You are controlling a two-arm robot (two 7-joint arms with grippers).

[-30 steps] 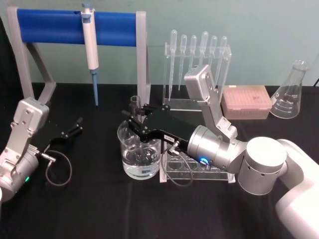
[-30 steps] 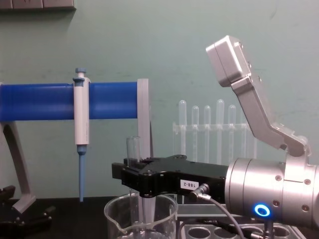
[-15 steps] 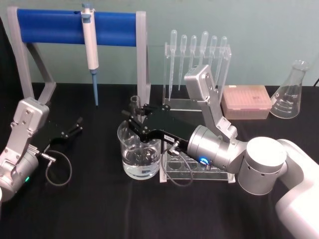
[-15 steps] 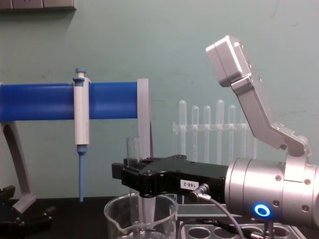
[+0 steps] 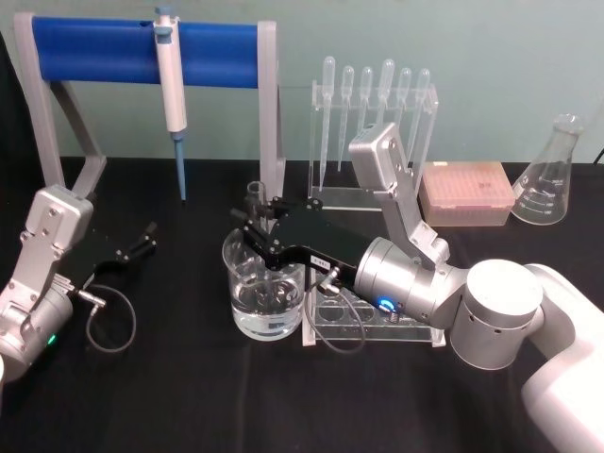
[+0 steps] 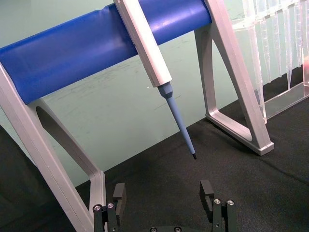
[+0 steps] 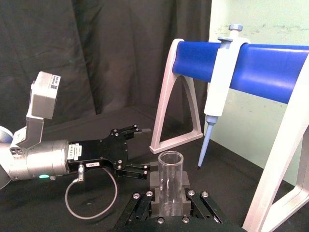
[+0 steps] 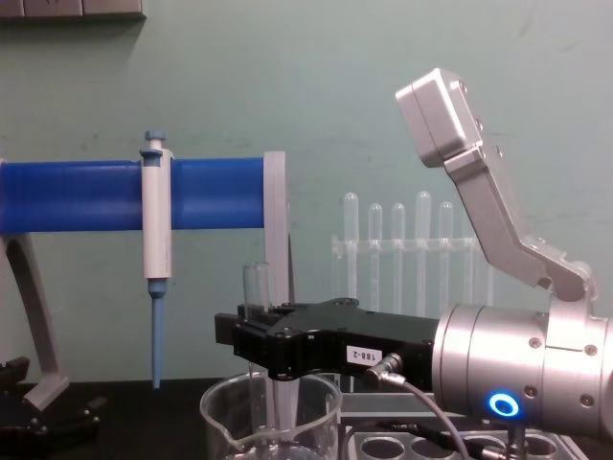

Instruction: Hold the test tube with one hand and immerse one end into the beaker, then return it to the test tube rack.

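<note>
Looking down from the head view, the right black robot gripper with a white number label (image 5: pixel 257 229) is clamped on the clear glass test tube (image 5: pixel 255 194), which stands upright directly over the wide clear glass beaker with a pouring spout (image 5: pixel 266 294). The tube's open rim shows just above the fingers, and its lower part drops from the gripper into the beaker, which has clear liquid in it. By my reading the dip is under way or at its depth; how far the rounded end sits in the liquid is hidden behind the gripper. Lifting out and returning the tube to the clear plastic tube rack (image 5: pixel 377 321), just beside the gripper's wrist, is what remains. The left black gripper (image 5: pixel 142 239) rests on the black table, well apart from the beaker.

From the chest view, the tube (image 8: pixel 254 286) has its long axis vertical, open rim upward above the right gripper (image 8: pixel 251 335), with the beaker rim (image 8: pixel 271 395) just below.

From the right wrist view, the tube (image 7: pixel 171 181) rises from between the closed pads, mouth up.

From the left wrist view, the left gripper (image 6: pixel 164 195) has its fingers spread apart, holding nothing.
</note>
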